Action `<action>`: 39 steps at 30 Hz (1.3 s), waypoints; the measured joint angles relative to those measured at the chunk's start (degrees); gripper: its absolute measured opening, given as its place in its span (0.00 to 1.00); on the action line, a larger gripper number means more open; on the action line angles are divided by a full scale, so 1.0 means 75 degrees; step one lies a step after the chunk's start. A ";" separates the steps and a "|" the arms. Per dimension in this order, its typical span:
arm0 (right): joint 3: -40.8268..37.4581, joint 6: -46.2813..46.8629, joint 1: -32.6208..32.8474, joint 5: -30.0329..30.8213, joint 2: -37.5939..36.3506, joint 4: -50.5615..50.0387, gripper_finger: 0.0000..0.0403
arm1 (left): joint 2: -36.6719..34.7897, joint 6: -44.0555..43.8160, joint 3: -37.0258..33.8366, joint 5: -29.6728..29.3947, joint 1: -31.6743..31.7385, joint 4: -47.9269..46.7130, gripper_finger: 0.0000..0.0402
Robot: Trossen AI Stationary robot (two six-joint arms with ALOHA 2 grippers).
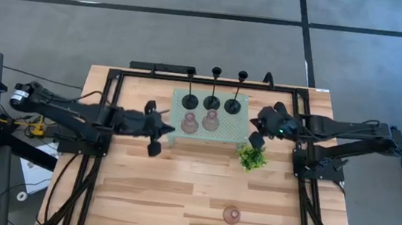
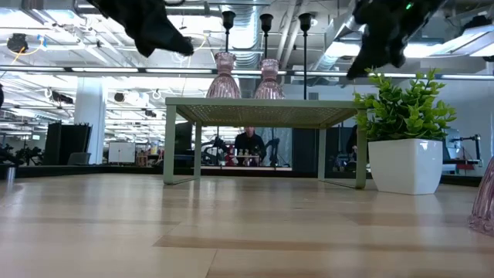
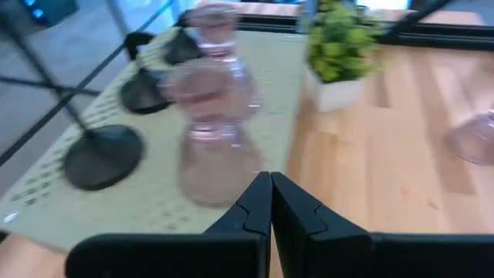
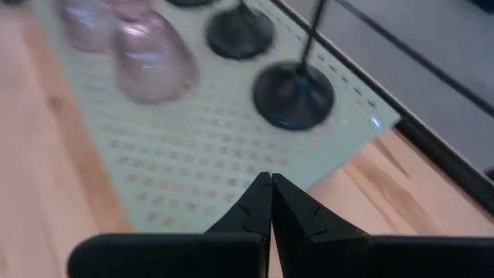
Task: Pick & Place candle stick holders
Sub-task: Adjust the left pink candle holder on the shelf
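Three black candle stick holders (image 1: 212, 101) stand on their disc bases along the far side of the pale green perforated tray (image 1: 236, 131). Two pinkish glassy holders (image 1: 200, 121) stand on the tray's near side. A third pink holder (image 1: 231, 214) stands alone on the table near the front edge. My left gripper (image 1: 154, 149) hovers shut just left of the tray's near left corner; in its wrist view (image 3: 270, 202) the nearest pink holder (image 3: 212, 135) is close ahead. My right gripper (image 1: 256, 140) hovers shut at the tray's right end; its wrist view (image 4: 270, 202) looks down on the tray (image 4: 201, 154). Neither holds anything.
A small green plant in a white pot (image 1: 252, 158) stands just off the tray's near right corner, under my right gripper. A black metal frame (image 1: 190, 72) borders the table. Bare wood (image 1: 177, 192) lies across the middle and front.
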 joint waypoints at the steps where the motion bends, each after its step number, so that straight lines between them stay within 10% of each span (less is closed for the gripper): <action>1: 0.0000 -0.0010 0.0156 0.0087 -0.0112 0.0000 0.00 | 0.0000 0.0015 0.0000 -0.0133 -0.0241 0.0000 0.01; 9: 0.0003 -0.0095 0.1455 0.0437 -0.0131 0.1212 0.00 | 0.0405 0.0184 -0.0006 -0.1482 -0.1739 0.1118 0.01; 21: 0.0006 -0.0614 0.2432 0.2576 0.0743 0.2052 0.00 | 0.3300 0.1280 -0.0009 -0.4064 -0.1864 0.4822 0.01; 39: 0.0006 -0.0617 0.2645 0.3095 0.0744 0.2139 0.00 | 0.4060 0.2029 0.0003 -0.4188 -0.0864 0.6597 0.01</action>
